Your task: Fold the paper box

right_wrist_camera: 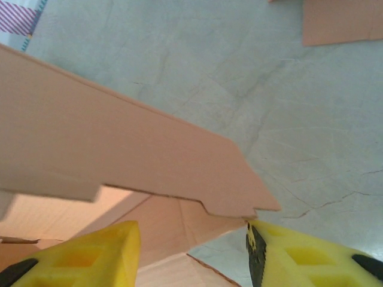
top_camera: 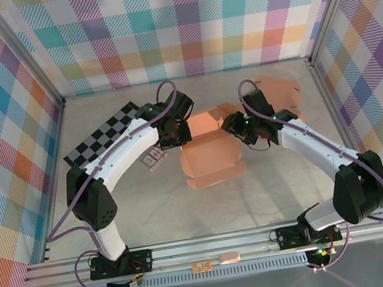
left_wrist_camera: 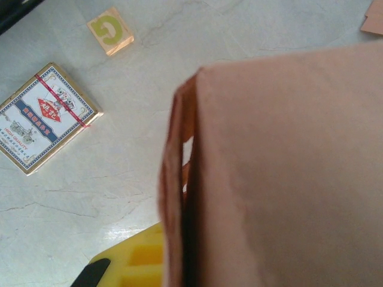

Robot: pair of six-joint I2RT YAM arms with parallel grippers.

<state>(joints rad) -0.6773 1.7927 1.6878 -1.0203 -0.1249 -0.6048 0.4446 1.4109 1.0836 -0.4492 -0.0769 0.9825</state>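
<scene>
DESK: Where is the paper box (top_camera: 211, 156)?

FIELD: Middle of the table (top_camera: 152, 214), half raised; its long axis runs from the far side toward the arm bases; both claws meet it at the far end.

DESK: Which arm is nearer?

FIELD: Little in it; the left gripper (top_camera: 174, 133) is at the far-left corner, the right gripper (top_camera: 238, 126) at the far-right; the box sits between them and stretches toward the bases.

DESK: Claws?

FIELD: The right one gapes, yellow fingers (right_wrist_camera: 90, 257) well apart, a flap (right_wrist_camera: 137, 155) slanting just above the gap, unclamped; the left wrist view has one yellow finger (left_wrist_camera: 134, 263) beside the box's edge; whether it pinches, I cannot tell.

DESK: Next?

FIELD: Likely the right claw closing on that flap to turn it inward, toward the left arm; a pack of cards (left_wrist_camera: 48, 116) lies apart on the left.
</scene>
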